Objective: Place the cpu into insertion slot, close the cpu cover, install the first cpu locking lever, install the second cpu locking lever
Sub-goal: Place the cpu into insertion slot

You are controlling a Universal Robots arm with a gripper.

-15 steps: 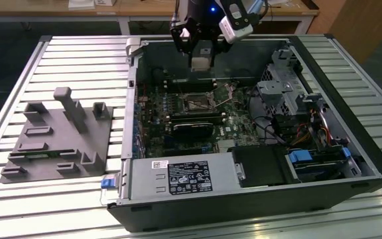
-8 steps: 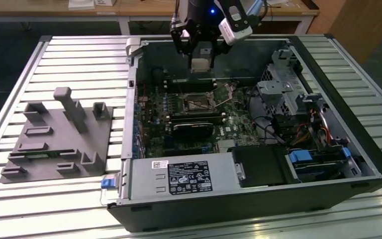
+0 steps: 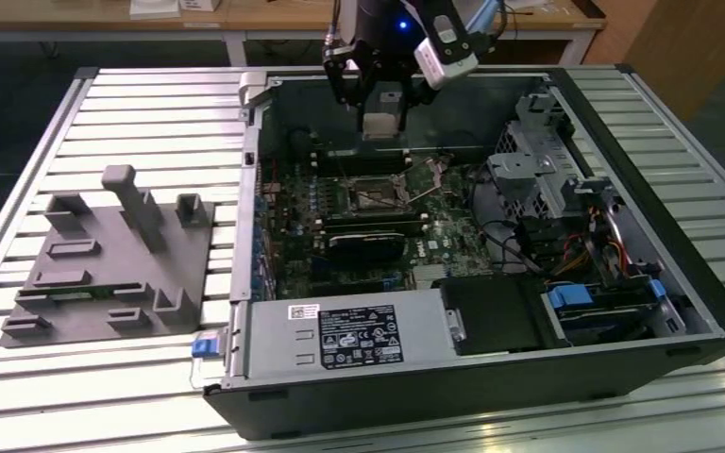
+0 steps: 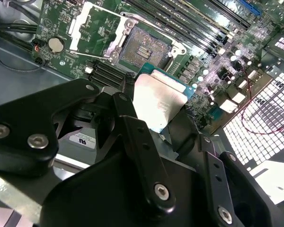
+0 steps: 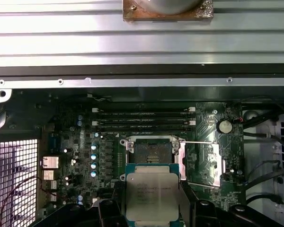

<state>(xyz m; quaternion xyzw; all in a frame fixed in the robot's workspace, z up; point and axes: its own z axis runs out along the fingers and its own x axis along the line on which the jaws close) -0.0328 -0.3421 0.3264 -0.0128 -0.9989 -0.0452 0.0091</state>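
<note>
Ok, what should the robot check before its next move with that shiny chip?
1. Grip: the tool is shut on the cpu, edges pinched on both sides: ok.
2. The insertion slot is empty, with nothing lying in it: ok.
3. The cpu cover is flipped open and lies beside the slot: ok.
4. The cpu hangs squarely above the slot: cannot tell, the views do not settle it.
5. The cpu is turned the right way for the slot: cannot tell.

One cpu (image 5: 153, 196), one insertion slot (image 5: 153, 152), one cpu cover (image 5: 182, 165).
</note>
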